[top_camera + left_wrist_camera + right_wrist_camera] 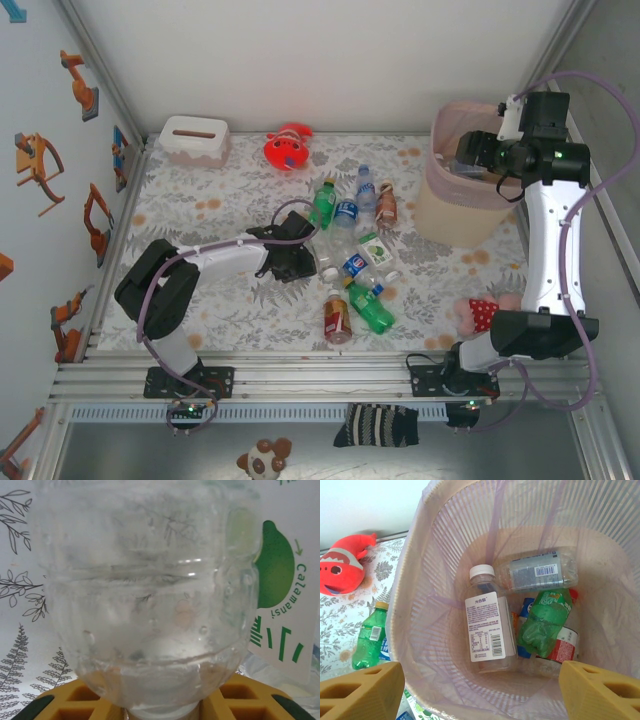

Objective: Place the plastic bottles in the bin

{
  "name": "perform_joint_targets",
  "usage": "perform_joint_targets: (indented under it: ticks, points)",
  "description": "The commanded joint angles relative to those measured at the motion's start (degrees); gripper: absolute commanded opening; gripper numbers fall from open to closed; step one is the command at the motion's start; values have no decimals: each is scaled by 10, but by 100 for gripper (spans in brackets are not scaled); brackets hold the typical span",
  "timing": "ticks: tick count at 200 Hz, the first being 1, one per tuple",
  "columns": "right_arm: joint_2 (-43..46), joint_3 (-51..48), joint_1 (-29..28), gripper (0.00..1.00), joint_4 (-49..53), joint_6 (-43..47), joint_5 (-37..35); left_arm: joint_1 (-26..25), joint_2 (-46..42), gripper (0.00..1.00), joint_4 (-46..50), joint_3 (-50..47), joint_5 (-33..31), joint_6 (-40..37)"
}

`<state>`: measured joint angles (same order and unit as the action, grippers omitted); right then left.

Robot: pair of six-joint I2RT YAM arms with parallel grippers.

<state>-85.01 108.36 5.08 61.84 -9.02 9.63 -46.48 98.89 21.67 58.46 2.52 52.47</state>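
The left gripper [298, 256], at the centre of the top view, is clamped on a clear bottle [150, 605], which is seen between its yellow fingers [70, 702]; the right gripper [478, 152] is positioned over the bin [445, 215] at upper right, jaws released and empty; several plastic bottles [487, 630] are seen lying inside the bin; loose bottles [350, 265] are scattered mid-table [220, 290].

tabletop [220, 300]: white, grey leaf print, orange blotches
bin [440, 215]: pale pink, slatted, pink liner
plush toy [287, 148]: red
tissue box [194, 140]: white
clear bottle [150, 605]: colourless
green bottle [369, 637]: yellow cap
square bottle [487, 630]: white cap, white label
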Motion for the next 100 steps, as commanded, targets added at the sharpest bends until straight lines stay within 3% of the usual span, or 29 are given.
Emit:
perform_joint_targets:
  ticks: [1, 64, 100]
  points:
    - [20, -3, 0, 80, -13, -6, 10, 0, -9, 30, 13, -6, -14, -2]
    - [32, 0, 0, 79, -21, -13, 36, 0, -106, 28, 30, -6, -78, -70]
    - [52, -15, 0, 78, -58, -20, 109, -1, -188, 28, -16, -19, -83, -155]
